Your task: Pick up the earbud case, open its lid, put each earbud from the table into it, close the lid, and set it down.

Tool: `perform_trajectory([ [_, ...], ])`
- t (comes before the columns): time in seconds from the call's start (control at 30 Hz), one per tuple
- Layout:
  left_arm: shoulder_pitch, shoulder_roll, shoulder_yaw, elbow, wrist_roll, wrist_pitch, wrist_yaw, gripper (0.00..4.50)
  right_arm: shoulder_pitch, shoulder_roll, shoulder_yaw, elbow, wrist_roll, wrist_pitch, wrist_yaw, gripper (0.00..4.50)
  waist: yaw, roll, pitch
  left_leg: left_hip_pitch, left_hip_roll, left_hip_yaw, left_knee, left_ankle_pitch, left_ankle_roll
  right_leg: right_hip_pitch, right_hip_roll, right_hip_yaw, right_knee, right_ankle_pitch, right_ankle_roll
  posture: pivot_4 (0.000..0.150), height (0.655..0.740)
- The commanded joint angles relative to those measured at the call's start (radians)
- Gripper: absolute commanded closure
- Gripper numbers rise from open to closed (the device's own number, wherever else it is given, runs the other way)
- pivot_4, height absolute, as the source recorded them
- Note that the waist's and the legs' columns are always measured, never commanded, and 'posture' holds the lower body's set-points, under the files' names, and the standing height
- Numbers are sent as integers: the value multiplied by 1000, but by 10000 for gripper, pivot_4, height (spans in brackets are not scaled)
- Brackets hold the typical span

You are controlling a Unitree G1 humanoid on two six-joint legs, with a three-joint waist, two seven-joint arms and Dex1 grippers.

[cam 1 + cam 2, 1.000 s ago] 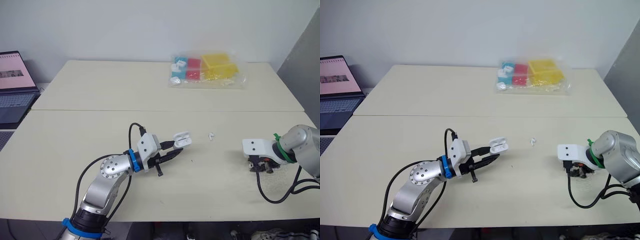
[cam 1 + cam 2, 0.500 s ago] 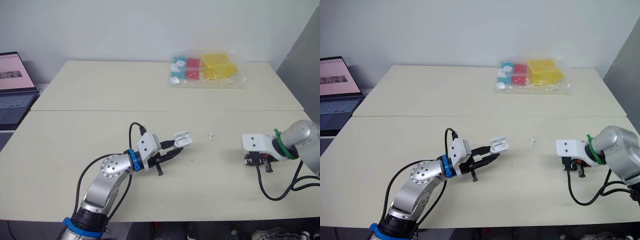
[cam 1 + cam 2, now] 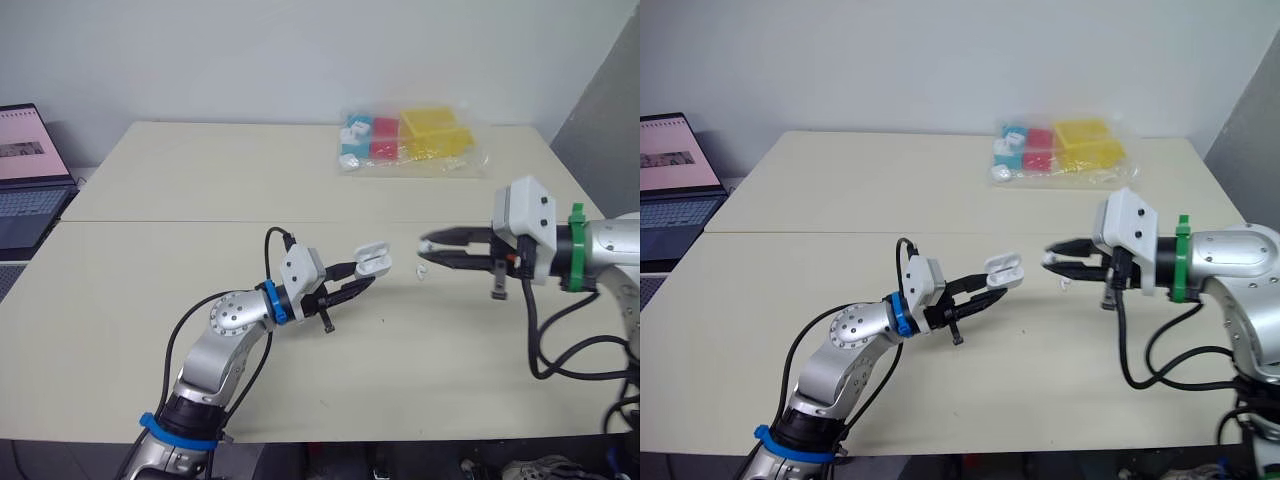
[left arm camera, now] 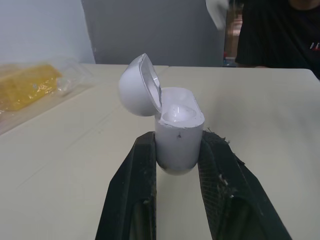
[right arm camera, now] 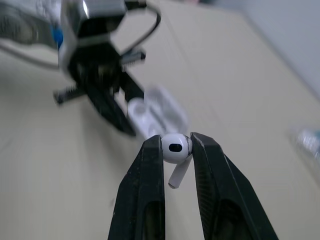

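The desk (image 3: 150, 280) carries the whole job, and every place here is given from the earbud case (image 4: 179, 132). The case is held clear of the desk by the left gripper (image 4: 177, 145), whose 2 fingers are clamped on the sides of its lower body. Its lid (image 4: 140, 85) is swung back on the hinge, so the pick-up and the opening are judged done. Whether anything is already seated inside cannot be told.

To the right of the case, near it but apart, the right gripper (image 3: 424, 248) is held at about its height and pointed at it. Its 2 fingers are closed on the round head of 1 earbud (image 5: 175, 148), with the stem left free. A 2nd earbud (image 3: 421, 271) is seen lying on the desk, right of the case and below the right gripper's tips. Well beyond the case, a clear bag of coloured blocks (image 3: 410, 140) lies at the far side of the desk.

The step in hand is judged to be the loading of the held earbud. For the next move, the earbud must be carried over the open mouth of the case, with the stem turned to match a socket. It must then be lowered in and released only once seated. The case should be kept steady by the left fingers meanwhile, since a small misalignment could see the earbud dropped.
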Motion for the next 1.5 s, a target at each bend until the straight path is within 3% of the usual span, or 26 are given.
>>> perform_trajectory([
  [0.03, -30, -24, 20, -15, -39, 17, 15, 37119, 27, 127, -21, -87, 48, 21, -213, 40826, 0, 0, 0, -1, -1, 0, -1, 0, 0, -1, -1, 0, 0, 0, 0, 1500, 7400],
  [0.13, -34, -31, 25, -20, -49, 33, 22, 37119, 74, 212, 17, -108, 5, -41, -323, 40826, 0, 0, 0, -2, -1, 1, 0, 0, 0, -1, -2, 1, -1, 0, 0, 1500, 7400],
  [0.4, -40, -34, 32, -31, -60, 55, 31, 37119, 184, 275, 139, -107, -59, -176, -418, 40826, 0, 0, 0, -2, -1, 1, -1, 0, 0, -1, -1, 1, -1, 0, 1, 1500, 7400],
  [0.83, -49, -30, 41, -31, -63, 60, 19, 37119, 247, 271, 226, -8, -136, -349, -424, 40826, -1, 0, 0, -2, -1, 1, -1, 0, 0, -1, -1, 1, -1, 0, 1, 1500, 7400],
  [1.5, -49, -32, 41, -33, -64, 58, 21, 37119, 270, 255, 229, 80, -174, -420, -416, 40826, 0, 0, 0, -2, -1, 1, -1, 0, 0, -1, -1, 1, -2, 0, 1, 1500, 7400],
])
